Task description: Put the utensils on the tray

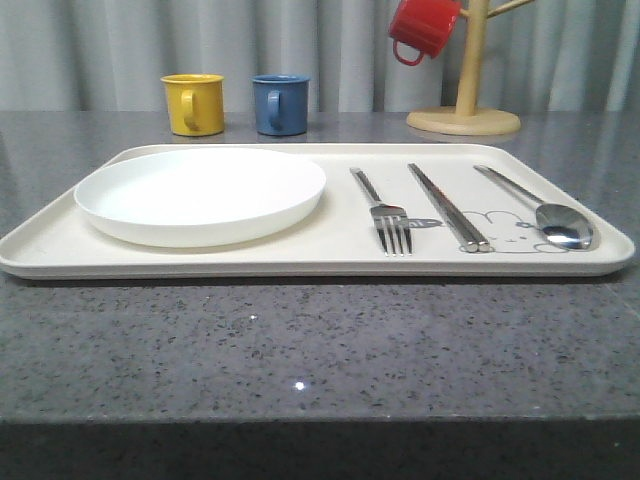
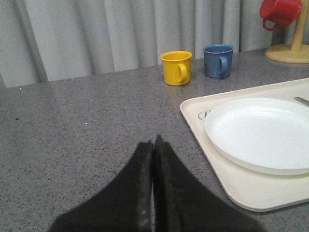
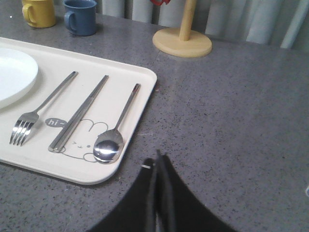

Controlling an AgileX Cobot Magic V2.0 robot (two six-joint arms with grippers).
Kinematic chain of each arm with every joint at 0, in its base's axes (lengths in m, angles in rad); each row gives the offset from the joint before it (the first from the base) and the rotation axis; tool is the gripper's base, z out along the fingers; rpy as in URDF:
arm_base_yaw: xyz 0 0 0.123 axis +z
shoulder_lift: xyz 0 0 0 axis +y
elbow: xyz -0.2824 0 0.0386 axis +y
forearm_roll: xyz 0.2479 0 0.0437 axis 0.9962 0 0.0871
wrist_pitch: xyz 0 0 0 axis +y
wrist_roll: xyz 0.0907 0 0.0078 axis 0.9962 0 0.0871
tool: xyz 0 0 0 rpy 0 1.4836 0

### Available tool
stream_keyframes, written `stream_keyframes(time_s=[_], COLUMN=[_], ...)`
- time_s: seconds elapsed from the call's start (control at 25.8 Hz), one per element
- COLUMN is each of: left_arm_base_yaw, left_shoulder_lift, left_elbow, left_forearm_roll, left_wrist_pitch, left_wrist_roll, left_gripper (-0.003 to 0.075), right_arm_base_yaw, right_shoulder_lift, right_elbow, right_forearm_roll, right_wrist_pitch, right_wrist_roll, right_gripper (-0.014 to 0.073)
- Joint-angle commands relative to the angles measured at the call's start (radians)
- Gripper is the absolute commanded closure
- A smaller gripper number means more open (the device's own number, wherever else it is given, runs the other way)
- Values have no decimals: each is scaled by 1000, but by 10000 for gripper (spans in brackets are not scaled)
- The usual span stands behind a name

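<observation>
Utensils lie side by side on the right half of the tray (image 1: 330,255), and you can check each one from the front view: the fork (image 1: 385,212) sits nearest the plate (image 1: 200,193), the chopsticks (image 1: 447,205) come next, and the spoon (image 1: 540,208) is farthest right, its bowl toward the tray's near edge. All three point roughly the same way, handles toward the curtain, and none touches another. The fork tines rest just beside a small grey label, and the chopstick tips and spoon bowl lie over the bunny drawing (image 3: 84,140). The plate fills the left half of the tray.

Your left gripper (image 2: 154,142) hangs over bare grey counter (image 1: 320,350), off the tray's left side, with its two dark fingers pressed together and nothing between them. The plate is the nearest task item to it, and the tray's rim lies between them.

Your right gripper (image 3: 158,155) is likewise closed on nothing, fingers meeting at the tips. It sits over the counter just outside the tray's near right corner, and the spoon bowl is the closest utensil to it, apart from the fingers.

Behind the tray you see a yellow mug (image 1: 194,103) and a blue mug (image 1: 281,104) standing near each other, and a red mug (image 1: 422,28) hanging on a wooden mug stand (image 1: 464,115).
</observation>
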Motion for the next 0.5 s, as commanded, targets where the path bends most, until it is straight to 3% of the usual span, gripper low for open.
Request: stream_keyframes(time_s=[0.0,0.46], left_arm_base_yaw=[2,2], left_shoulder_lift=[9,9], left_elbow=[-29,-29], left_forearm_roll=[-10,-12], left_wrist_pitch=[-82,-82], left_wrist_roll=[-8,-8], left_gripper=[738,738], right_arm_base_yaw=[-1,-1], right_shoulder_lift=[3,3], right_elbow=[-24,-24], right_forearm_roll=[-14,-14], right_wrist_pitch=[-98,-93], right_wrist_roll=[-9,-9], right_gripper=[662,662])
